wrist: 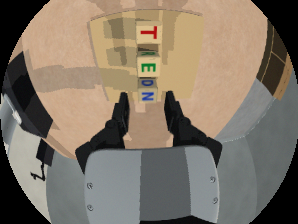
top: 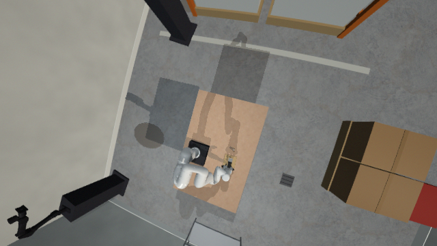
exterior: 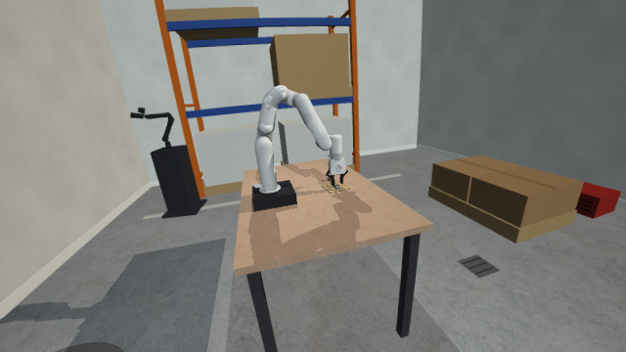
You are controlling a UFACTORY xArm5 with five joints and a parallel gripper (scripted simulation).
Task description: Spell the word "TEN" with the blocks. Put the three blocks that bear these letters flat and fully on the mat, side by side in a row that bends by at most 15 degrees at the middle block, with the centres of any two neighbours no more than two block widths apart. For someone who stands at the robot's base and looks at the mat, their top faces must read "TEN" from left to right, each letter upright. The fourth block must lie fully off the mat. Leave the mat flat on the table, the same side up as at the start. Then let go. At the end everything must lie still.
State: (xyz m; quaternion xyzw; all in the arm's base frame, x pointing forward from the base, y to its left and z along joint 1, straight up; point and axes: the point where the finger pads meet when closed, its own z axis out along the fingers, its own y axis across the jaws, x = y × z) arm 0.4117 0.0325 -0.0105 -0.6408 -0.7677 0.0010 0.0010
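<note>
The yellow mat (wrist: 182, 60) (exterior: 345, 187) lies on the table. In the wrist view, the red T block (wrist: 149, 33), green E block (wrist: 148, 67) and blue N block (wrist: 147, 95) form a nearly straight row from top to bottom, with small gaps. The T's stem points left there; I cannot surely tell how E and N are turned. N is close to the mat's lower edge; I cannot tell its exact margin. My gripper (wrist: 146, 99) (exterior: 337, 183) is partly open and empty. In the wrist view its fingertips stand either side of N, clear of it. I cannot make out a fourth block.
The robot's black base (top: 204, 158) (exterior: 274, 197) stands on the wooden table (top: 239, 116) (exterior: 313, 220), to the left of the mat in the wrist view. Arm shadows cross the table and mat. Shelving and large boxes stand off the table.
</note>
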